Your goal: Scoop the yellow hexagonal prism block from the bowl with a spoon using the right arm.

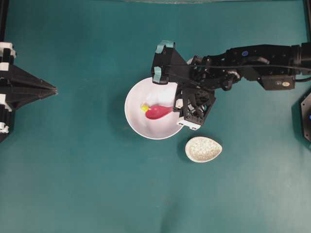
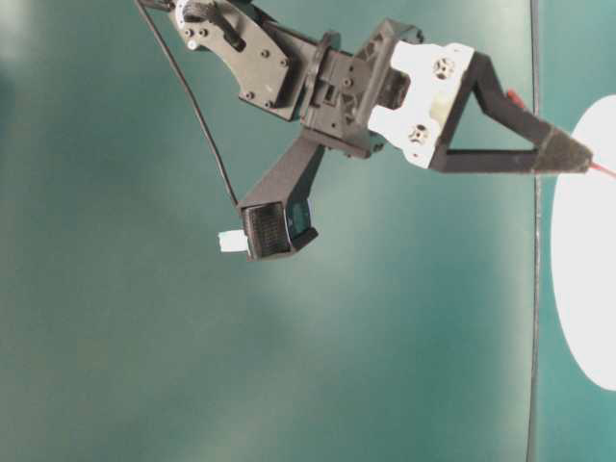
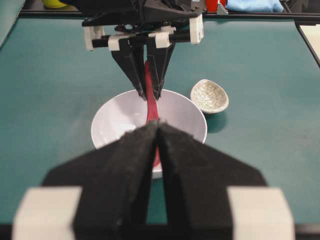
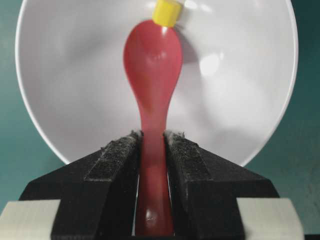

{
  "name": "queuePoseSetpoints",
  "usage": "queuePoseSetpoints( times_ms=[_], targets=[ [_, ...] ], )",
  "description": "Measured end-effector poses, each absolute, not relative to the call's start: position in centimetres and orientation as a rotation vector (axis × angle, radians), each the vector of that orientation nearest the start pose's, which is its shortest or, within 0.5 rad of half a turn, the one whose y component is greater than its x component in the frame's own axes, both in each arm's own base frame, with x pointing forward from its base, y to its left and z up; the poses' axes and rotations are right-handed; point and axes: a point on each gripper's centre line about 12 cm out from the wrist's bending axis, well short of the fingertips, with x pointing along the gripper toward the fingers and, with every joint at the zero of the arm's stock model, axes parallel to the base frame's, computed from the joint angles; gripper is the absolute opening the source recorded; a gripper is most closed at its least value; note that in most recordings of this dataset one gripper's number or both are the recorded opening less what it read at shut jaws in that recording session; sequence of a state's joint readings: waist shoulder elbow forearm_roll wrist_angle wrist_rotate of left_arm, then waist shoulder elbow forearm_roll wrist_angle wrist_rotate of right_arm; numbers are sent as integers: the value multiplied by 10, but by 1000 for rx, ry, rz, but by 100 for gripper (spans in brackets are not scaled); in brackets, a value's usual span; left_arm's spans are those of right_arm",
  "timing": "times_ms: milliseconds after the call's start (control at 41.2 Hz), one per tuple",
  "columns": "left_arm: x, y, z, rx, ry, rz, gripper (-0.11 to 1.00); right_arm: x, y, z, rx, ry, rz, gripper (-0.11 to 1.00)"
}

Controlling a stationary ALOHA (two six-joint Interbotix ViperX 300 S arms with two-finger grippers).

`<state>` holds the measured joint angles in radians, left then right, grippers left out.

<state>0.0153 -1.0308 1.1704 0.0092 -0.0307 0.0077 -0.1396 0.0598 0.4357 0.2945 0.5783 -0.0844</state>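
- The bowl (image 1: 141, 124) is the landmark: it sits on the green surface (image 1: 73, 170), with a small speckled spoon rest (image 1: 203, 149) just beside its lower right rim in the overhead view.
- The right arm (image 1: 252, 60) reaches in over the bowl's right rim. The right gripper (image 4: 152, 142) has its jaws clamped on the handle of the spoon (image 1: 158, 112), the pads pressing both sides of it.
- The left gripper (image 3: 157, 130) waits well apart from the bowl on its far left side, jaws together on nothing.
- The spoon's long axis runs across the bowl's floor from the right rim toward the left wall. Its handle is at the rim end in the jaws, and its deep tip points left, hollow side up.
- The yellow hexagonal prism block (image 4: 167, 12) lies inside the bowl, touching the spoon's tip and not yet in its hollow.
- The step in hand, as I judge it, is getting the tip under the block. Keep the lip low against the bowl's floor and push slowly along the spoon's own axis, so the block is trapped against the rising left wall and rides up into the hollow.
- The block sits slightly off the centre of the tip, so a fast push could flick it sideways. Level the spoon before lifting.
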Motion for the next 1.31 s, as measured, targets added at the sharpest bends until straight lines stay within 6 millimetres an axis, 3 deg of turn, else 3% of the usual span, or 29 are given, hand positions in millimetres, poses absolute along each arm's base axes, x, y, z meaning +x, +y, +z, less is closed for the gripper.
queuePoseSetpoints(
  times_ms=[413, 1020, 1311],
  targets=[
    [188, 3, 277, 16, 111, 14, 8, 401, -40, 175, 301, 966, -96, 21],
    [188, 3, 278, 16, 109, 14, 8, 389, -38, 165, 314, 1006, -102, 21],
    [188, 3, 278, 16, 111, 16, 8, 393, -39, 176, 301, 928, -109, 21]
  ],
)
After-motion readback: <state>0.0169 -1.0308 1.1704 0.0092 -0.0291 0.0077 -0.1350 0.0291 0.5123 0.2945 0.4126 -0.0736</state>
